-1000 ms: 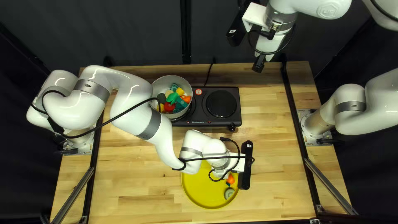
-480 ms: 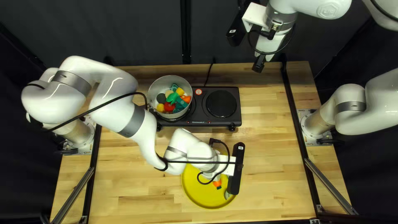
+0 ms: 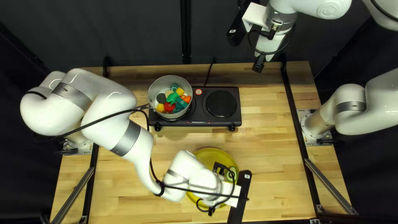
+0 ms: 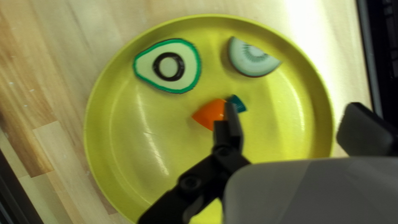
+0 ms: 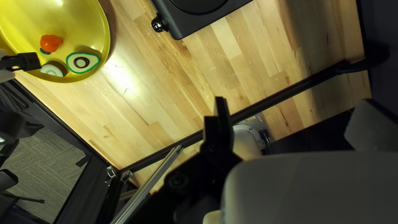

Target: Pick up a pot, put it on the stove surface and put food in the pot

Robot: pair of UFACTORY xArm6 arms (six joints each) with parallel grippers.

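The grey pot (image 3: 154, 88) with several colourful toy foods stands on the stove's (image 3: 215, 122) left burner. My left gripper (image 3: 210, 211) is over the near part of the yellow plate (image 3: 203, 154). In the left wrist view the gripper (image 4: 291, 124) stands open above the plate, its fingers apart with nothing held. One finger partly covers the orange toy with a teal end (image 4: 208, 113); ahead lie the avocado half (image 4: 184, 74) and kiwi slice (image 4: 248, 60). My right gripper (image 3: 259, 64) is raised by the far edge; in its wrist view the gripper (image 5: 294, 118) is open and holds nothing.
The stove's right burner (image 3: 221, 103) is bare. Bare wood (image 3: 269, 166) lies to the right of the plate. Dark frame rails (image 3: 294, 112) run along both sides of the table, inside the arm bases. The left arm's cable (image 3: 150, 159) hangs beside its forearm.
My left gripper has shifted left, then toward the near edge, uncovering the plate's far part and the avocado. The orange toy moved left between the earlier frames. My right arm has stayed still.
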